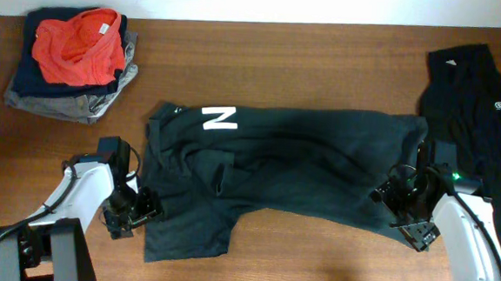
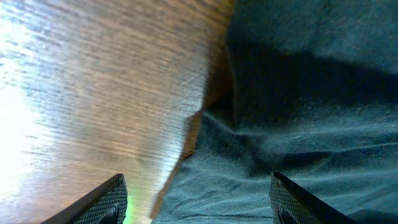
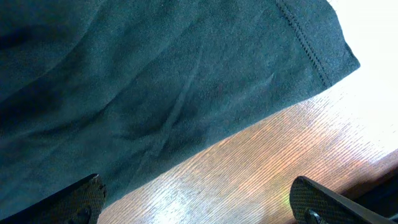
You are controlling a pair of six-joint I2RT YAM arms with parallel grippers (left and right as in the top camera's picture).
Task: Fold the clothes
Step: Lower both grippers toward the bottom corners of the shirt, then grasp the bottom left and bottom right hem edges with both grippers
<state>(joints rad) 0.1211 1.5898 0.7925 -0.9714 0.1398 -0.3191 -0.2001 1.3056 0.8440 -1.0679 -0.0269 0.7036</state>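
The black shirt (image 1: pixel 293 160) lies rumpled across the middle of the desk (image 1: pixel 313 258), not yet folded. The left hand (image 1: pixel 133 210) and right hand (image 1: pixel 394 193) hover spread at its opposite edges (nothing pinched); next, each likely must close on an edge.

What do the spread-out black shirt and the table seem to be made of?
The black shirt looks like soft matte knit, likely cotton jersey: it creases and has a stitched hem. The table looks like wood or wood-look veneer, semi-gloss: streaked grain with glare patches.
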